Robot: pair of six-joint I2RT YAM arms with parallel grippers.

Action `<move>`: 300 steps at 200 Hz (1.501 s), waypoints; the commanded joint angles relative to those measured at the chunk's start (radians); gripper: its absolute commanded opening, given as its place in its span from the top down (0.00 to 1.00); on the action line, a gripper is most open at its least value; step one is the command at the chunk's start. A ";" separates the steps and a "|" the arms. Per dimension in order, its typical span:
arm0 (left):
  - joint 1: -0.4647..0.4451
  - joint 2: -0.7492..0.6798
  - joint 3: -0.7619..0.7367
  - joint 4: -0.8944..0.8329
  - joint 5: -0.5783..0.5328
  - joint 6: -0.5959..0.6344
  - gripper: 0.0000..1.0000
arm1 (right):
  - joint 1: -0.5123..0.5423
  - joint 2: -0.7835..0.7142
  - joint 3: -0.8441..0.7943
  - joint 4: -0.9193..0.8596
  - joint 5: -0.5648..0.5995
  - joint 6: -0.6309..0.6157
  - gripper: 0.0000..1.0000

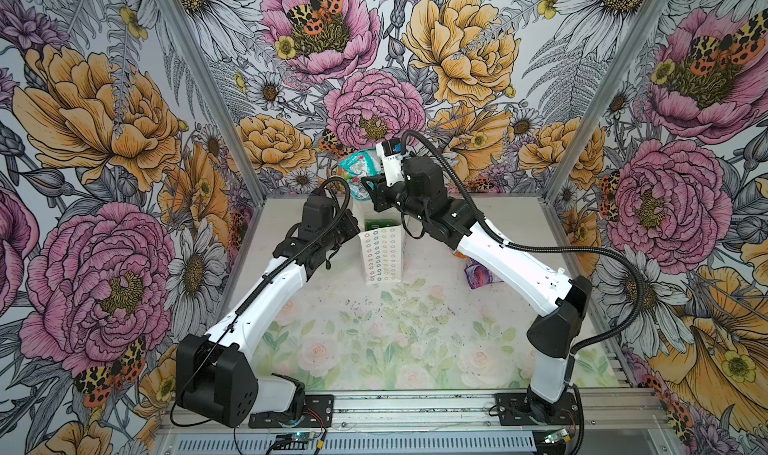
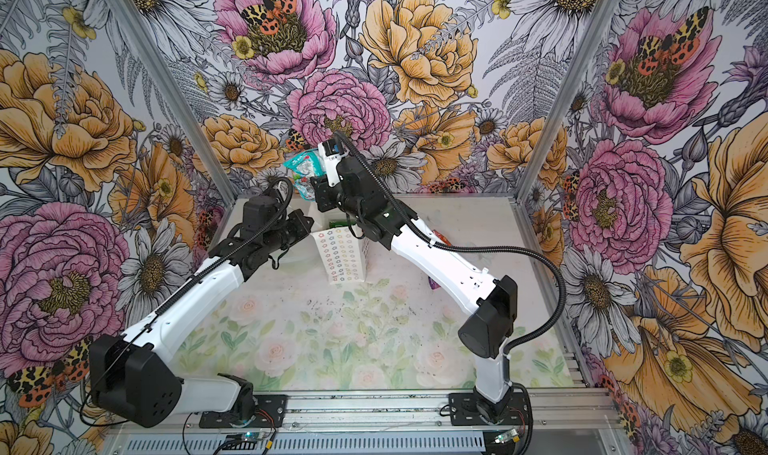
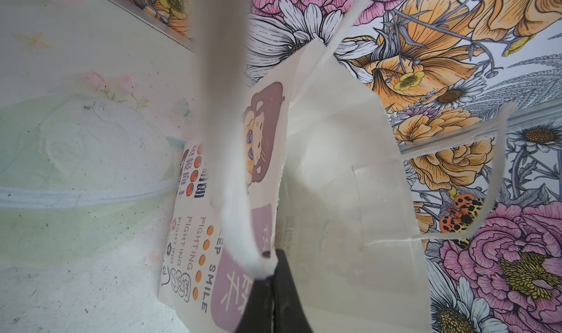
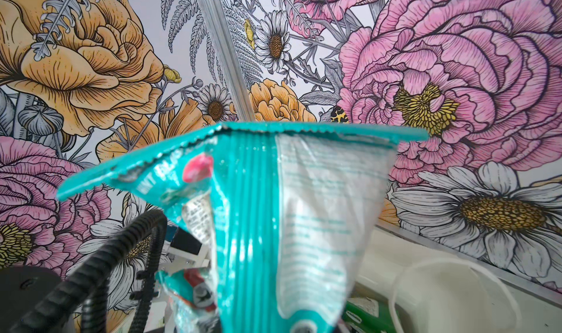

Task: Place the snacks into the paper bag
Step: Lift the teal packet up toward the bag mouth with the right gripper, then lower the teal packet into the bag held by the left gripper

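The white paper bag point(image 1: 382, 257) with rows of coloured flower rings stands upright at the middle back of the table, also seen in a top view point(image 2: 343, 257). Inside it lies a green snack point(image 1: 377, 224), which the right wrist view shows as well point(image 4: 365, 316). My right gripper point(image 1: 370, 187) is shut on a teal snack point(image 1: 357, 168) and holds it in the air just above the bag's mouth; this teal snack point(image 4: 273, 209) fills the right wrist view. My left gripper point(image 3: 270, 273) is shut on the bag's white string handle point(image 3: 237, 194) at its left rim.
A purple snack point(image 1: 478, 276) and an orange snack point(image 1: 461, 254) lie on the table under my right forearm. A pale green translucent dish point(image 3: 76, 164) sits on the table just left of the bag. Flowered walls and aluminium posts point(image 1: 232, 112) close in the back and sides.
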 commanded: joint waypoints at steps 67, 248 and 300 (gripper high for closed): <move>-0.005 -0.028 -0.010 -0.011 0.018 0.000 1.00 | 0.023 0.108 0.151 -0.041 0.111 -0.012 1.00; -0.002 -0.036 -0.012 -0.009 0.014 -0.004 1.00 | 0.025 0.089 0.068 -0.237 0.330 0.005 1.00; -0.002 -0.031 -0.008 -0.009 0.015 -0.005 1.00 | 0.027 0.076 0.037 -0.269 0.316 0.040 1.00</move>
